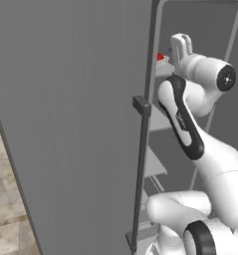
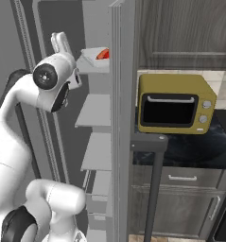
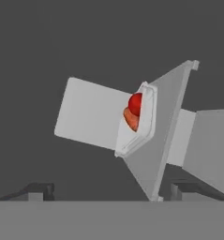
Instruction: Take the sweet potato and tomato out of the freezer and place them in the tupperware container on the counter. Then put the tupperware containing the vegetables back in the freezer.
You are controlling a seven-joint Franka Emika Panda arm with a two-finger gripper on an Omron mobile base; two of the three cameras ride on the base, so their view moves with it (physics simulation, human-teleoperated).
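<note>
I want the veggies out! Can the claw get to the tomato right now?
Probably yes. The freezer door stands open, the claw is open and faces the shelf, and nothing sits between it and the tomato. The tomato lies in a white tray beside the sweet potato, so it's a tight pick.

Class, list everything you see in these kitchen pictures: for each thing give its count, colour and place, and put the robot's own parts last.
freezer: one, grey, doors open, pale shelves inside.
tupperware container: one, white, on the top freezer shelf.
tomato: one, bright red, inside the container.
sweet potato: one, orange-red, inside the container beside the tomato.
microwave: one, mustard yellow, on the counter.
counter: one, glossy black, over grey drawers right of the freezer.
floor: beige tiles, lower left.
arm: one, white with dark joints, reaching into the freezer.
gripper: one, open, empty, facing the container.
</note>
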